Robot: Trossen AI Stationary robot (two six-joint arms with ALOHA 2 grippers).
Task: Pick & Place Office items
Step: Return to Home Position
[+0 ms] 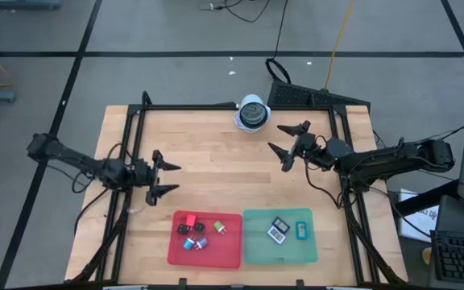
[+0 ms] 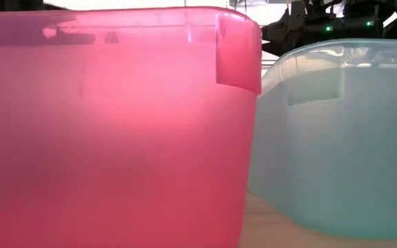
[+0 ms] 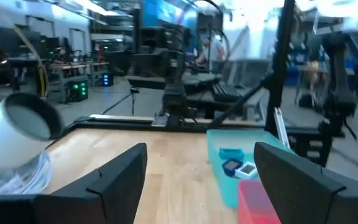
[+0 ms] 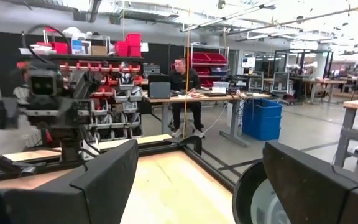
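A busy workshop surrounded the wooden desk (image 1: 216,153).
The grey floor (image 1: 176,28) carried dark tape lines (image 1: 176,54) and loose cables (image 1: 282,24); red bins (image 4: 132,45) lined a dark wall (image 4: 5,46), and a person (image 4: 184,78) sat at a bench (image 4: 210,96) (near a blue crate (image 4: 263,118)) under bright ceiling lights (image 4: 272,9).

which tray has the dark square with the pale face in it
The green tray: the dark square lies in it beside a teal piece. The red tray next to it holds only tiny coloured pieces.

Tiny pieces (image 1: 202,229) in the red bin (image 1: 220,256), too small for identification from above.
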